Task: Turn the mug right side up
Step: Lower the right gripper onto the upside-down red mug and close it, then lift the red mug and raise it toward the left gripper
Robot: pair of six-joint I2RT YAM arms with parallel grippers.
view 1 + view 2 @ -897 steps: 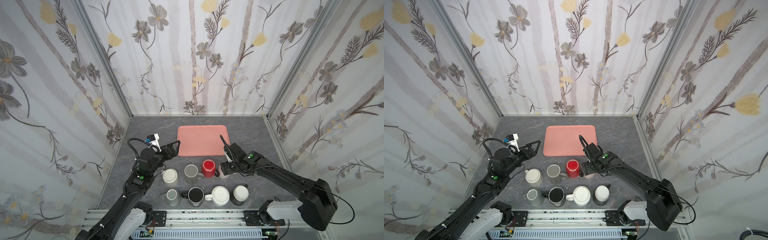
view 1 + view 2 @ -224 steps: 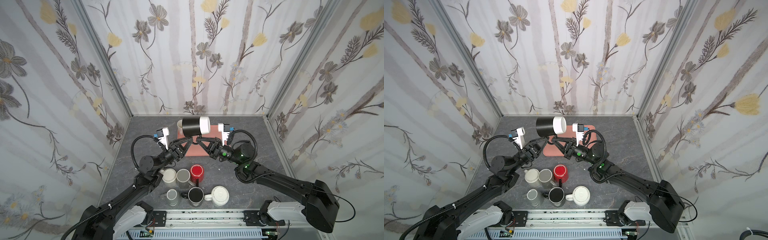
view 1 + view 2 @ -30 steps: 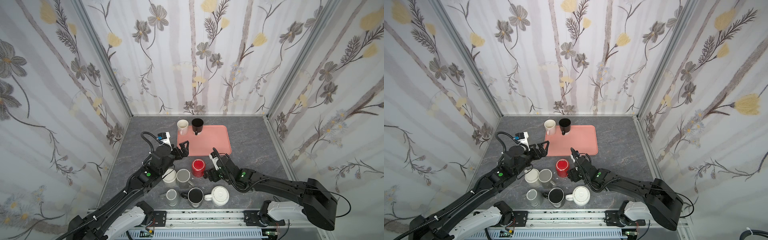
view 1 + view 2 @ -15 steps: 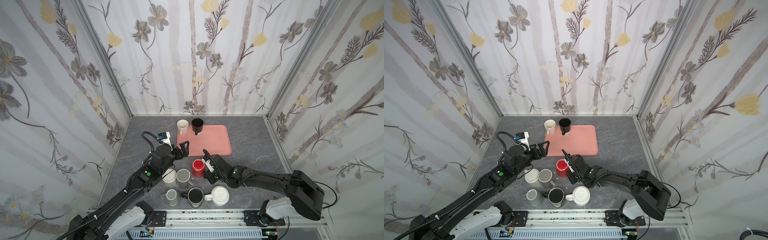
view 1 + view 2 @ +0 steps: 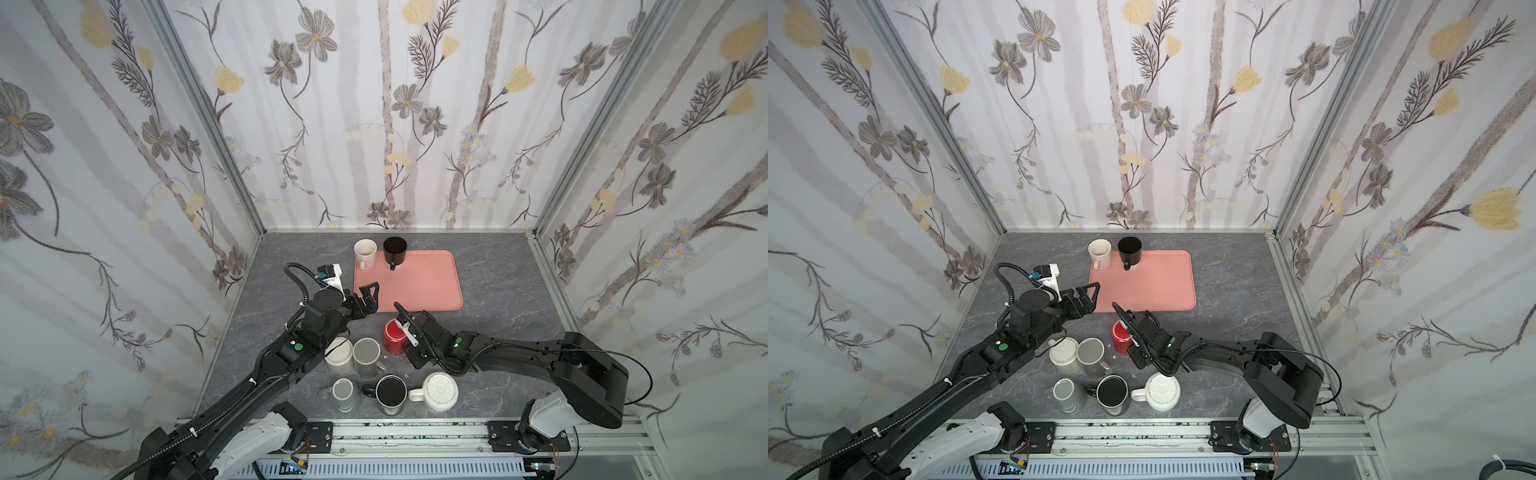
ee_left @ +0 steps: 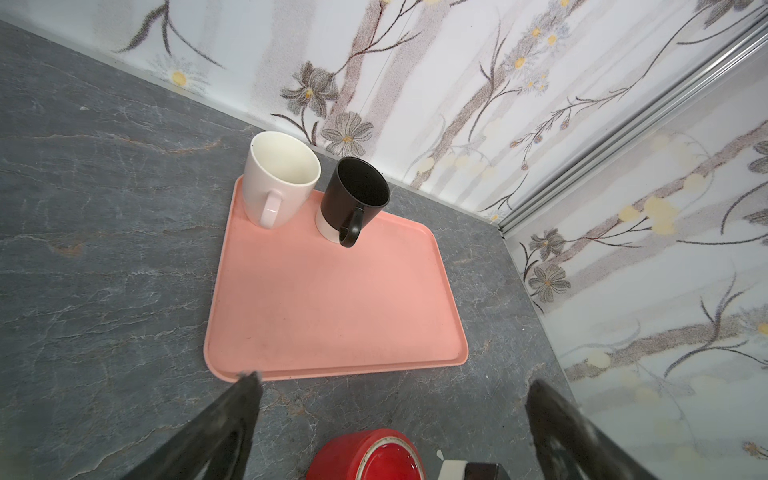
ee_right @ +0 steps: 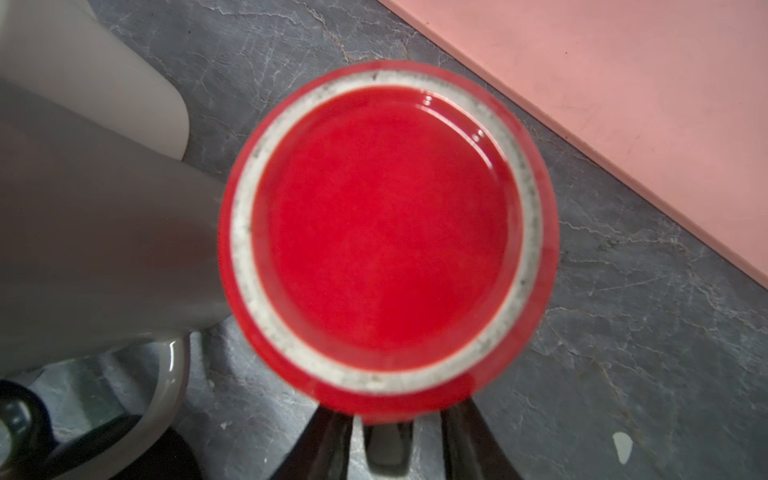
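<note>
A red mug (image 5: pixel 394 332) (image 5: pixel 1120 333) stands upside down on the grey table, its white-ringed base facing up (image 7: pixel 386 232) (image 6: pixel 374 457). My right gripper (image 5: pixel 409 336) (image 5: pixel 1133 332) is low against the mug's right side. In the right wrist view its two dark fingers (image 7: pixel 328 440) flank the mug's handle stub, and the right gripper (image 7: pixel 388 419) has its tips hidden under the mug's body. My left gripper (image 5: pixel 370 297) (image 5: pixel 1090 297) (image 6: pixel 392 380) hovers wide open and empty, behind and left of the red mug, near the tray's front edge.
A pink tray (image 5: pixel 415 286) (image 6: pixel 332 311) holds an upright cream mug (image 5: pixel 365 251) and an upright black mug (image 5: pixel 395 249) at its back left. Several upside-down mugs crowd left and front of the red one: white (image 5: pixel 338 353), grey (image 5: pixel 366 353), steel (image 5: pixel 344 392), black (image 5: pixel 390 392), ribbed white (image 5: pixel 441 390).
My right gripper has slid left up to the red mug and its jaws have narrowed around the handle. The left arm has not moved.
</note>
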